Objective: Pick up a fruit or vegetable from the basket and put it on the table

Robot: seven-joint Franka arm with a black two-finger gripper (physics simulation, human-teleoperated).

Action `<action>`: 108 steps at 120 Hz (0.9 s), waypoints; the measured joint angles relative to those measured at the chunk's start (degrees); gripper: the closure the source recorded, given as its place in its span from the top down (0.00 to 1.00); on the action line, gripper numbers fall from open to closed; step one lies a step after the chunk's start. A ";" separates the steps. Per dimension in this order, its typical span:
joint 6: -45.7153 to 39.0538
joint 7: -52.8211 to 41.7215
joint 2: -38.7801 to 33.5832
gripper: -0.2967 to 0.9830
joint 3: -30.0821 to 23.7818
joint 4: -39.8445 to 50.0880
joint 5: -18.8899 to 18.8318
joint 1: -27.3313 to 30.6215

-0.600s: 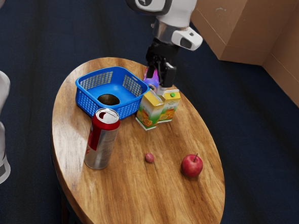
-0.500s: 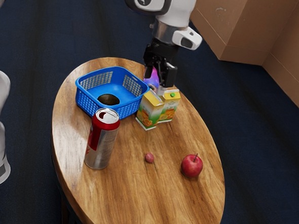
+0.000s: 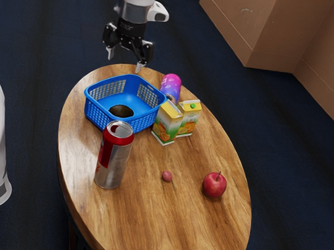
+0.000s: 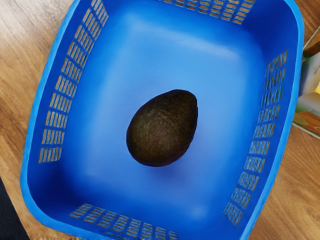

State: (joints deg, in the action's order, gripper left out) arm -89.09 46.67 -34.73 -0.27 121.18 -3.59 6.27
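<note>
My gripper (image 3: 125, 59) hangs above the far side of the blue basket (image 3: 140, 123) in the exterior view, its two fingers spread wide with nothing between them. A dark avocado (image 3: 121, 111) lies on the basket's floor, partly hidden by the near wall. From the wrist view, the avocado (image 4: 162, 128) rests near the middle of the basket (image 4: 36, 125), touching none of its walls. The wooden table (image 3: 145, 208) carries the basket toward its far end.
Two juice cartons (image 3: 166, 123) and a pink-purple can (image 3: 171, 87) stand close by the basket on the exterior view's right. A red-silver can (image 3: 113, 158) stands before it. A small round fruit (image 3: 166, 176) and a red apple (image 3: 214, 185) lie nearer.
My hand has moved toward the exterior view's left and up, from over the cartons to beyond the basket, and its fingers now stand wide apart. The objects on the table have stayed put.
</note>
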 joint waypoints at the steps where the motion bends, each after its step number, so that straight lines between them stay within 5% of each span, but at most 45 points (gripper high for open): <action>1: -0.18 0.23 -0.24 0.77 -0.04 0.59 0.02 0.07; 64: -5.20 0.13 -4.12 0.77 -1.79 10.52 2.09 2.98; 108: -9.61 -7.84 1.75 0.77 -4.14 9.82 2.00 10.23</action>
State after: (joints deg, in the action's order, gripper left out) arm -98.70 38.83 -32.98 -4.41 131.00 -1.58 16.49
